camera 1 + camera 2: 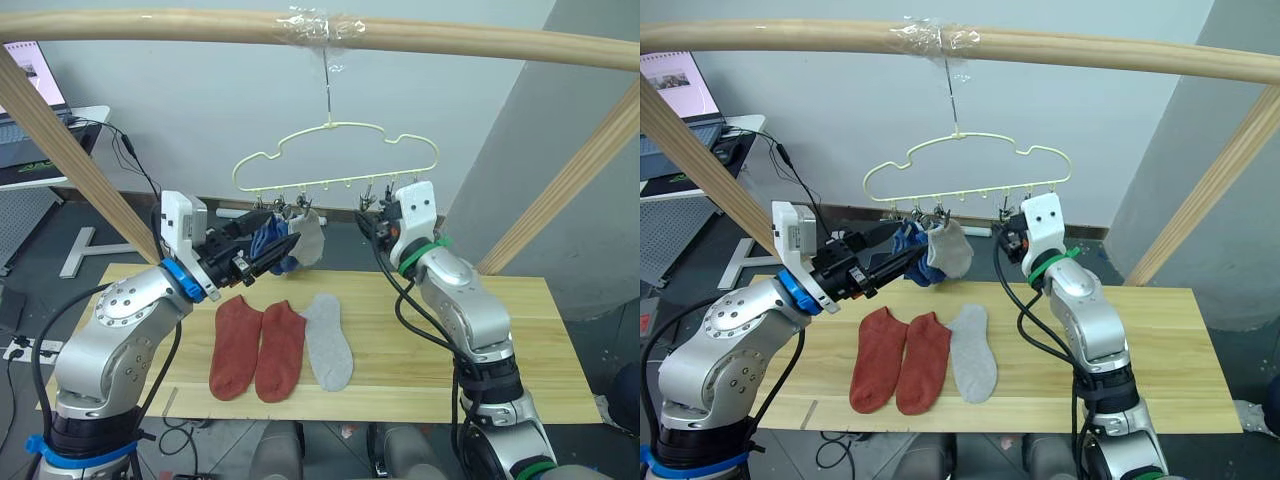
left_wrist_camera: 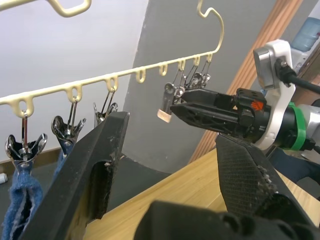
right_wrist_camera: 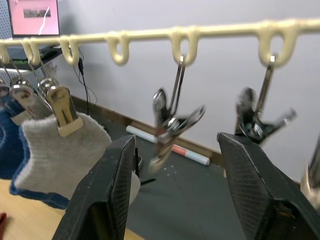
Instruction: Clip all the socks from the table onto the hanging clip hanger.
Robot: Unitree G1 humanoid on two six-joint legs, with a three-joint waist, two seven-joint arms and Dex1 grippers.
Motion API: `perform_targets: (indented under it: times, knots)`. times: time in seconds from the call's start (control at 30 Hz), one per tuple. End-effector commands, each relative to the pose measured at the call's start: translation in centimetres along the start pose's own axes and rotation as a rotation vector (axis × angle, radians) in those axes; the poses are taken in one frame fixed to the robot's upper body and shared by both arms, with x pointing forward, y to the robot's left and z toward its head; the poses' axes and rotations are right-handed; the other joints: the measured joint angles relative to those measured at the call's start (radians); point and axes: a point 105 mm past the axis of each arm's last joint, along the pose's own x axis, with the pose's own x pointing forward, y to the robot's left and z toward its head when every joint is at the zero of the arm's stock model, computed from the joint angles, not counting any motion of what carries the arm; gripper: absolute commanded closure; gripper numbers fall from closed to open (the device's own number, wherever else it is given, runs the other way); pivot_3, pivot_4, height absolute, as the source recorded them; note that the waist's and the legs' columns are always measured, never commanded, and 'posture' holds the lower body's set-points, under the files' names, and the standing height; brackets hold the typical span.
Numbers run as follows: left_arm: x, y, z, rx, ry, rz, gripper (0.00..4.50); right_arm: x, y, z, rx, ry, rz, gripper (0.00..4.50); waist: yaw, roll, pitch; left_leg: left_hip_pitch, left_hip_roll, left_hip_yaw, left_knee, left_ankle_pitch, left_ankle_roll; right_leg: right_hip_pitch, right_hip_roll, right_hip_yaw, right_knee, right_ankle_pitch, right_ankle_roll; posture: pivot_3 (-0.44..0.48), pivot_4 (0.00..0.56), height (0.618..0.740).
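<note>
The hanger (image 1: 335, 160) hangs by its hook from the wooden pole (image 1: 150, 25) above the counter (image 1: 540, 340). Three socks are already clipped at the left end of its bar: two blue socks (image 1: 268, 245) and a grey one (image 1: 308, 238). Three lie flat on the counter, side by side and touching, with their long axes running away from the robot: two red socks (image 1: 258, 348) and a grey sock (image 1: 329, 340).

Both hands are raised to the bar, well above those socks. The left hand (image 1: 268, 253) points at the hung socks from the left, its fingers spread wide and empty in the left wrist view. The right hand (image 1: 382, 215) sits under the free clips (image 3: 175, 120) at the right part of the bar, its fingers also wide, holding nothing, with one clip hanging just ahead of the gap between them.

The next sock lies below the hands and nearer the robot. The three lie left of the counter's middle, so the left arm looks nearer, particularly to the red pair; the grey one lies about midway between the two arms. Whichever arm goes must drop and take a sock by its far end, so it comes up hanging lengthwise toward the free clips.
</note>
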Motion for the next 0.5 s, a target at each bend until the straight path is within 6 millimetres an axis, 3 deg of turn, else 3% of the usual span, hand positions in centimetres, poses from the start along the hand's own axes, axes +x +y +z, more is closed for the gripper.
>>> perform_targets:
  times: [0.03, 0.5]
  knots:
    - [0.2, -0.4, 1.6, 0.058, -0.053, -0.006, 1.34, 0.3, 0.5, 1.6, 0.018, -0.07, 0.015, 1.76, -0.001, 0.0, 0.0, 0.0, 0.0, 0.0, 0.0, 0.0, 0.0, 0.0, 0.0, 0.0, 0.0, 0.0, 0.0, -0.029, 0.192, 0.74]
    - [0.5, -0.9, 2.0, 0.046, -0.075, -0.001, 1.34, 1.1, 1.6, 2.6, 0.046, -0.103, 0.028, 1.76, -0.001, 0.0, 0.0, 0.0, 0.0, 0.0, 0.0, 0.0, 0.0, 0.0, 0.0, 0.0, 0.0, 0.0, 0.0, -0.014, 0.199, 0.74]
